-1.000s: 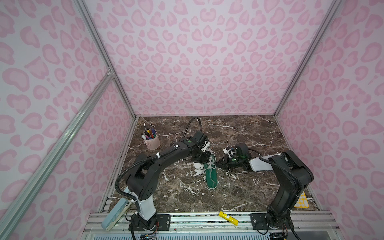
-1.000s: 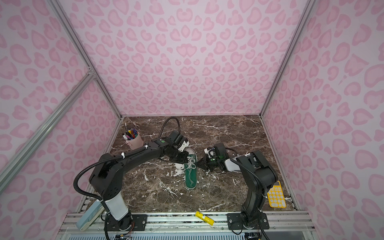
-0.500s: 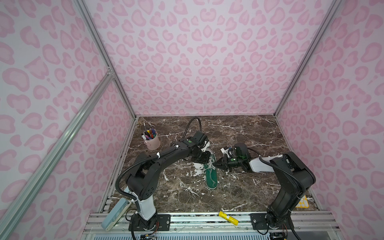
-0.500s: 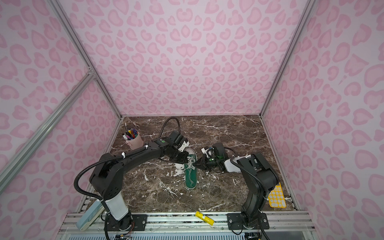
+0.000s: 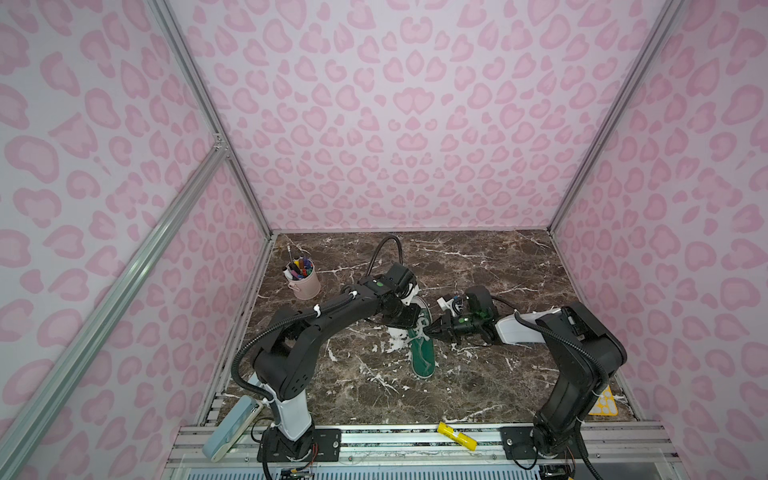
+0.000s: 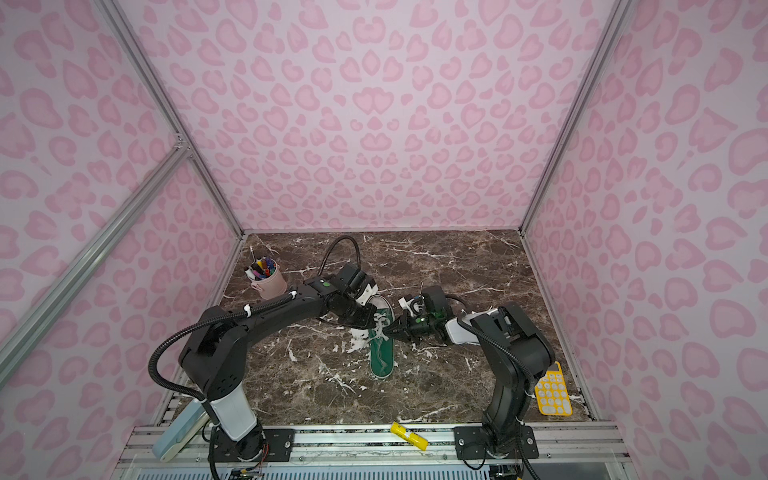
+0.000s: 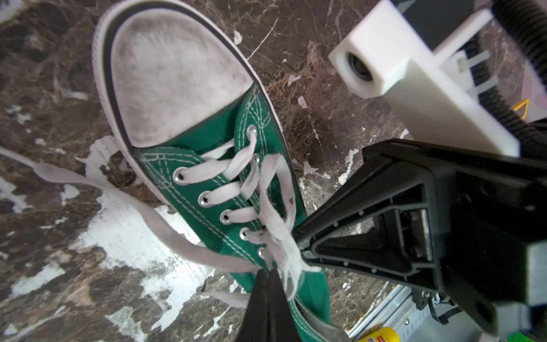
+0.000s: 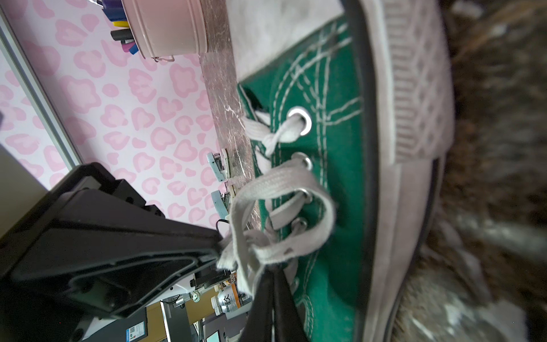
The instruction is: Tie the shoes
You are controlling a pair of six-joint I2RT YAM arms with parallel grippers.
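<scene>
Green sneaker (image 5: 424, 357) in the middle of the tabletop (image 5: 519, 270), toe cap toward the back wall; left pincer (image 7: 268, 277) and right pincer (image 8: 270, 277), tips close together, each clamped shut on the off-white laces (image 7: 275, 225).

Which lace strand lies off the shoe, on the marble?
The long flat strand trailing across the table beside the sneaker's toe; the other arches in a loop above the eyelets.

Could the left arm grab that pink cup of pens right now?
Probably not yet. The table toward the pink cup looks free, but the left end effector is shut on the shoe's lace.
</scene>
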